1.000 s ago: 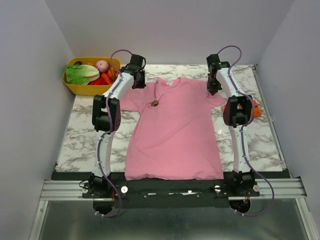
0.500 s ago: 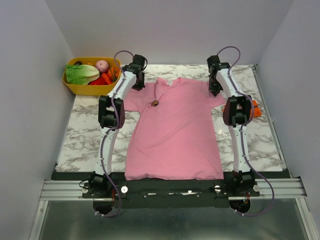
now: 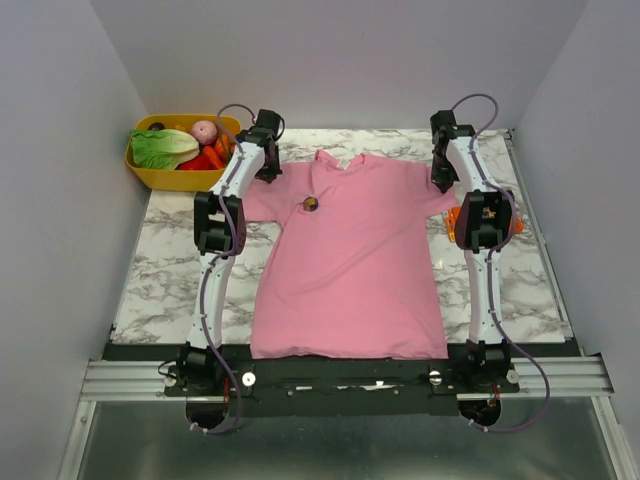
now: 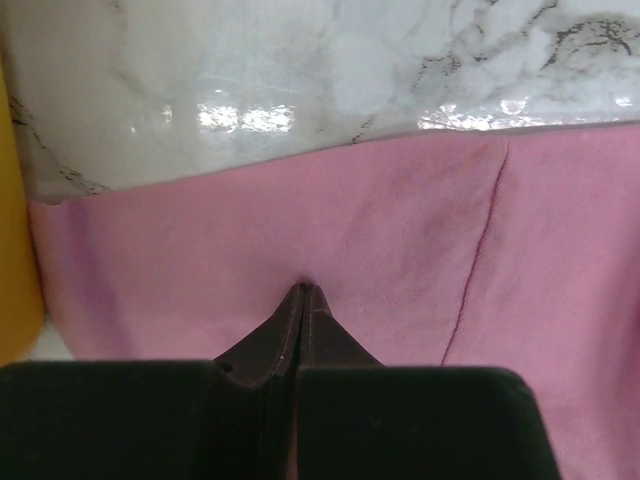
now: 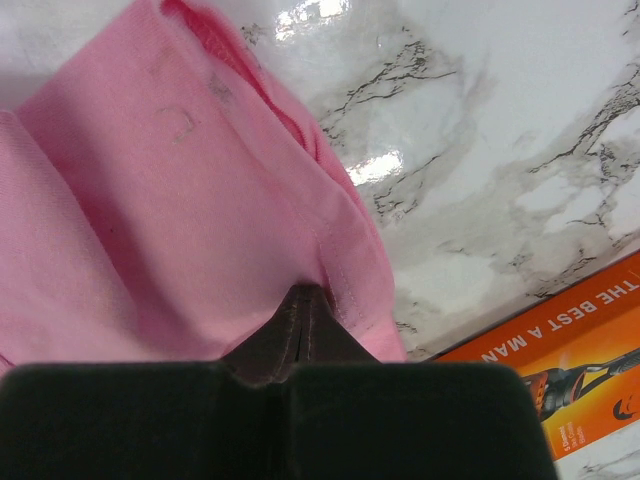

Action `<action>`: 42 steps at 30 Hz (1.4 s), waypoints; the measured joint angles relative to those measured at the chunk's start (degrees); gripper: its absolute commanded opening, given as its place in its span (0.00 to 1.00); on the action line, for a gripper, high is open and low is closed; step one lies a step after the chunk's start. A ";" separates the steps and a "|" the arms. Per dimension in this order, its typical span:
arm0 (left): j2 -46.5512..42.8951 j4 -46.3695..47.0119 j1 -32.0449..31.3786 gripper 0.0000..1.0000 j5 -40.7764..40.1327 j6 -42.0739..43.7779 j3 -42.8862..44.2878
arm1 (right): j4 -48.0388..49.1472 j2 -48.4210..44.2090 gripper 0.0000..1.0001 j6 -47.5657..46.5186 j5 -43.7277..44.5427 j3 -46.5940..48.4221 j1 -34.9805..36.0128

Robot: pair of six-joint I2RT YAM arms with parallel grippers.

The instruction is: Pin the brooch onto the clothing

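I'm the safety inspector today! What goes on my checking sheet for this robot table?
Surface: marble table, shiny, white with grey veins.
Job's things: pink T-shirt lies spread flat; brooch sits on its chest near the collar.
Clutter: yellow basket of vegetables at the far left corner; orange printed package beneath the right arm.
Grippers: left gripper closed, pinching one sleeve; right gripper closed, pinching the other sleeve's hem.
Cables: purple cables loop along both arms.
Surroundings: plain walls on three sides.

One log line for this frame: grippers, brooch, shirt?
left gripper: shut on T-shirt sleeve | right gripper: shut on opposite sleeve | brooch: on shirt chest, no gripper on it
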 measured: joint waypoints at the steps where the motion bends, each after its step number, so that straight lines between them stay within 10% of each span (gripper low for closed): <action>1: -0.04 0.11 0.28 0.02 -0.02 -0.24 -0.15 | 0.00 -0.02 0.00 -0.02 0.04 -0.04 0.00; 18: -2.95 2.64 3.82 0.00 -1.05 -2.05 -5.62 | 1.33 -0.94 0.01 -0.07 0.04 -1.88 0.00; 26: -6.80 7.50 3.93 0.21 3.06 -1.73 -12.31 | 3.65 -3.80 0.00 0.00 -1.42 -5.92 -0.28; 42: -36.83 26.43 -3.23 0.20 9.07 -1.03 -37.44 | 16.48 -34.95 0.00 0.59 -6.16 -28.20 6.10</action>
